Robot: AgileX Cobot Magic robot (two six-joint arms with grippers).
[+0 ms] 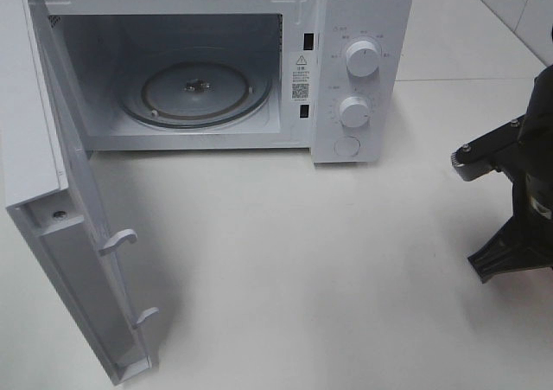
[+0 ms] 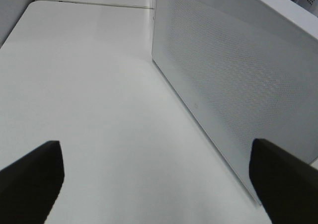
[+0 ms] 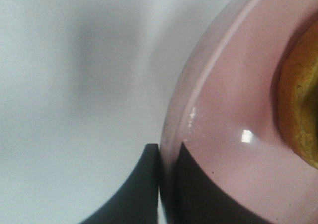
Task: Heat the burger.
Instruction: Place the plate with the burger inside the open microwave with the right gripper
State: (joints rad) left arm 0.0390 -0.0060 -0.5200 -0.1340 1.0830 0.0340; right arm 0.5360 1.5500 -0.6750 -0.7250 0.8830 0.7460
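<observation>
In the right wrist view my right gripper point(image 3: 169, 159) is shut on the rim of a glossy pink plate point(image 3: 233, 100), one dark finger point(image 3: 134, 194) under the rim and the other on top. The burger point(image 3: 300, 110) lies on that plate; only a yellow-brown edge of it shows. In the exterior high view the plate and burger are out of frame, and only part of my right arm point(image 1: 518, 191) shows at the right edge. My left gripper point(image 2: 159, 184) stands wide open and empty over the table, beside the outer face of the microwave door point(image 2: 233, 85).
A white microwave point(image 1: 363, 27) stands at the back of the white table point(image 1: 328, 278). Its door point(image 1: 78, 260) is swung fully open toward the front left. Inside it lies a bare glass turntable point(image 1: 194, 92). Two knobs point(image 1: 361, 59) sit on its right panel.
</observation>
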